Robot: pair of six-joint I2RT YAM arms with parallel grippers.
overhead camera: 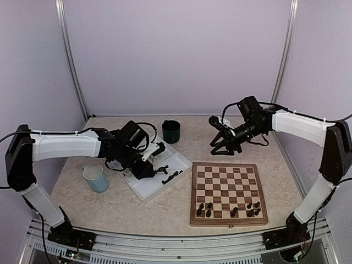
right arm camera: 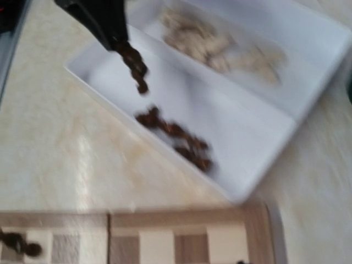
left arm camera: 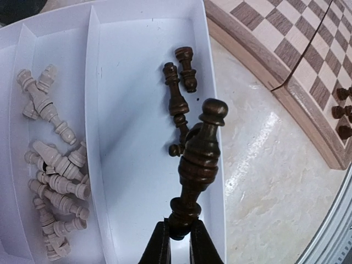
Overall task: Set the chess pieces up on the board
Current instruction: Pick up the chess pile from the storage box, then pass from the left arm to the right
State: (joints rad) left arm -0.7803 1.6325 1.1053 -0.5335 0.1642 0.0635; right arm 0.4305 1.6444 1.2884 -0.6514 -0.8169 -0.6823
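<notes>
Down at the bottom of the left wrist view, the left claw [left arm camera: 180,234] is pinched shut on the foot of a dark chess piece [left arm camera: 198,157]. The piece pokes out over the white tray [left arm camera: 137,66], above the loose dark pieces [left arm camera: 179,93]. The pale pieces [left arm camera: 52,165] are heaped in the compartment next door. To do this bit well I'd lift clear of the tray wall and swing over to the board [overhead camera: 225,181] at lower right of the top view. Then tip it foot-down onto a free square near the standing dark pieces [overhead camera: 231,210]. The grip is only on the very base, so go slow or it'll pivot. The right claw [overhead camera: 223,147], upper right, hangs over the tabletop [overhead camera: 165,214] and looks part open and empty, though it's tiny there. The right wrist shot is smeared and its own fingers don't show. No idea which piece is held.
</notes>
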